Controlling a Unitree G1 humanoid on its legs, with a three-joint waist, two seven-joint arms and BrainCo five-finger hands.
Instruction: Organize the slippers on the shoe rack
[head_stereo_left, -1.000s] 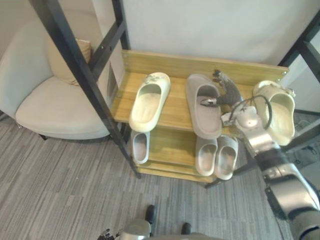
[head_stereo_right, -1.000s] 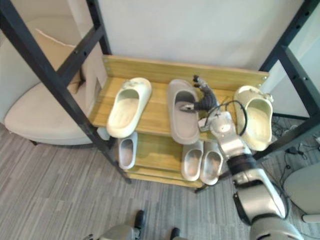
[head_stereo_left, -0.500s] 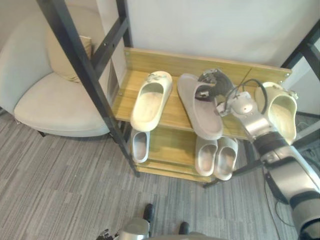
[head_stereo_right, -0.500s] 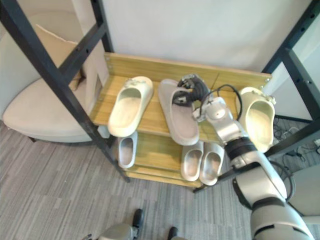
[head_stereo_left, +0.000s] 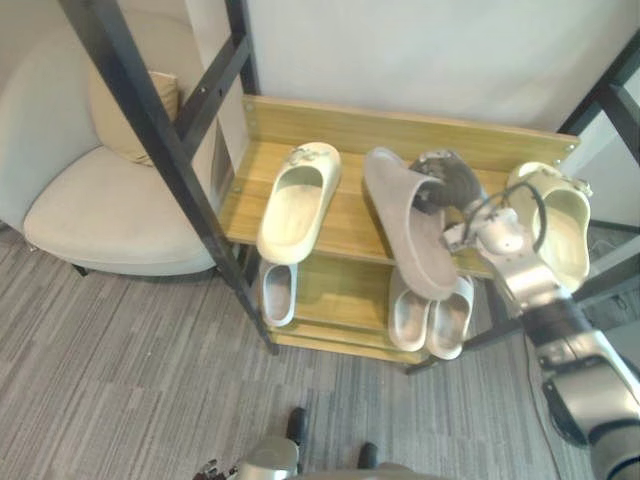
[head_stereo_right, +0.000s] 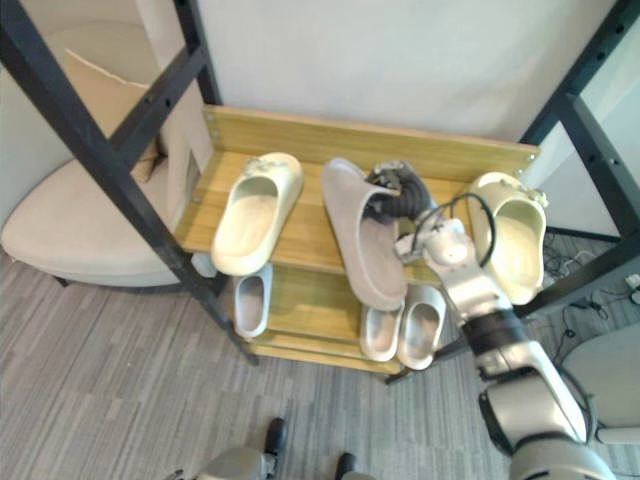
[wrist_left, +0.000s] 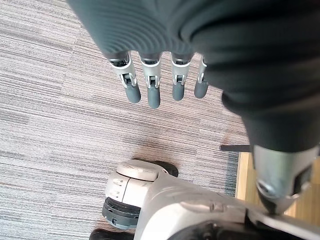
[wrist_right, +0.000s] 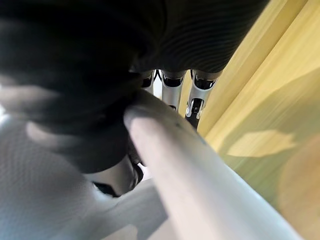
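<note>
A low wooden shoe rack (head_stereo_left: 400, 125) stands on grey striped carpet (head_stereo_left: 120, 370) against a white wall (head_stereo_left: 420, 50). A cream armchair (head_stereo_left: 100, 210) sits to its left, and a slanted black metal frame (head_stereo_left: 160, 140) crosses in front of the chair.

On the top shelf (head_stereo_left: 350, 215) a left cream slipper (head_stereo_left: 298, 200) lies flat, toe toward the back board. A right cream slipper (head_stereo_left: 555, 225) sits at the shelf's right end. Between them is the grey slipper (head_stereo_left: 410, 235). It is tipped up on its side with the sole turned toward the left cream slipper, and its heel end hangs past the shelf's front edge.

On the lower shelf (head_stereo_left: 340, 290) a small pale slipper (head_stereo_left: 277, 293) lies at the left. A grey pair (head_stereo_left: 430, 315) lies side by side at the right, partly under the tipped slipper's heel.

The right hand (head_stereo_left: 445, 185) reaches in from the right and is at the grey slipper's toe end. Its fingers (wrist_right: 196, 100) are curled over the slipper's upper edge and grip it. The right wrist view shows that pale rim close against the hand, with the yellow wood beyond.

The left hand (wrist_left: 151, 85) hangs low over the carpet, well apart from the rack. Its fingers are straight and slack, and it holds nothing.
</note>
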